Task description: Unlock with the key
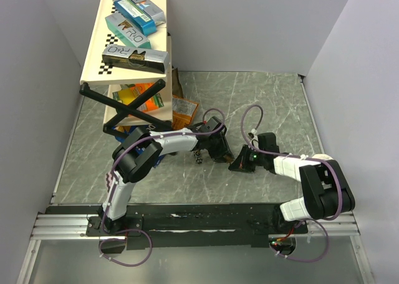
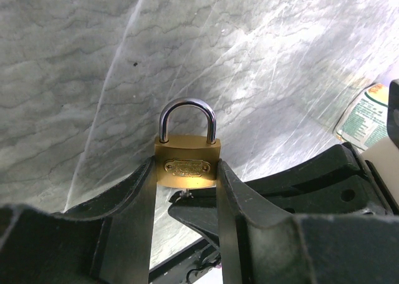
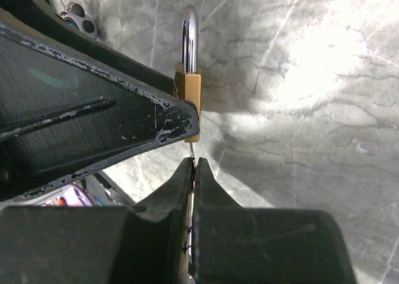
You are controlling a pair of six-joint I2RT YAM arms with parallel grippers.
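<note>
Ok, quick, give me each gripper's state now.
Left gripper: closed on the padlock.
Right gripper: closed on the key.

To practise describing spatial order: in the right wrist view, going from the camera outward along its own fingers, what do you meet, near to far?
right gripper's fingers, shut on the key → key, a thin sliver → brass padlock → silver shackle

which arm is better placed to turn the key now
Right. The right tool pinches the key, which appears seated in the base of the padlock, while the left tool only clamps the padlock's body.
</note>
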